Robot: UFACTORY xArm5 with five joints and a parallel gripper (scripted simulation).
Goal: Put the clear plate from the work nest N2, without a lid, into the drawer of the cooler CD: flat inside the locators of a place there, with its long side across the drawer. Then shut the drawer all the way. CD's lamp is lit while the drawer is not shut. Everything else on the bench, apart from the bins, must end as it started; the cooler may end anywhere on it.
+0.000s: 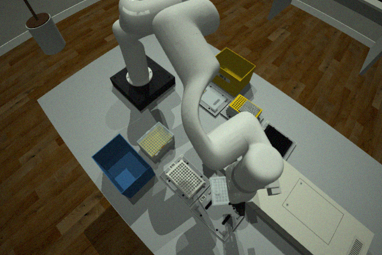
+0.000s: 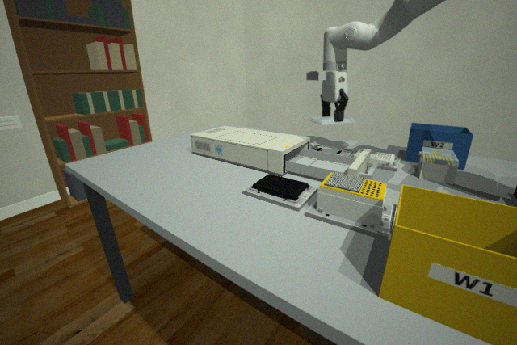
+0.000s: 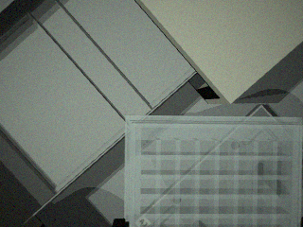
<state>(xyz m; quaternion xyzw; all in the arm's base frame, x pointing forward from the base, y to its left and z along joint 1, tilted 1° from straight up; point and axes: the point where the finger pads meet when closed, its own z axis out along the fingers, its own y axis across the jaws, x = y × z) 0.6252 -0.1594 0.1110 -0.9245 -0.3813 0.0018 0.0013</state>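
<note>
My gripper [image 2: 333,115] is shut on the clear plate [image 1: 219,190] [image 2: 331,120] [image 3: 213,170] and holds it level, high above the bench. The plate has no lid. The cream cooler CD [image 1: 308,209] [image 2: 246,145] [image 3: 237,38] lies on the bench with its drawer [image 2: 321,163] [image 3: 57,109] pulled out and its orange lamp [image 2: 287,147] lit. In the wrist view the plate hangs just off the drawer's side, near the cooler's front corner. The empty clear nest [image 1: 212,218] lies below the plate. In the top view the arm hides the fingers and most of the drawer.
A white well plate [image 1: 185,178] sits on a nest beside the blue bin W2 [image 1: 123,165] [image 2: 440,136]. Also on the bench are a yellow tip box [image 1: 155,141] [image 2: 436,161], a yellow-and-grey tip box [image 1: 245,105] [image 2: 352,195], a black plate [image 1: 277,141] [image 2: 279,187] and the yellow bin W1 [image 1: 234,67] [image 2: 451,258].
</note>
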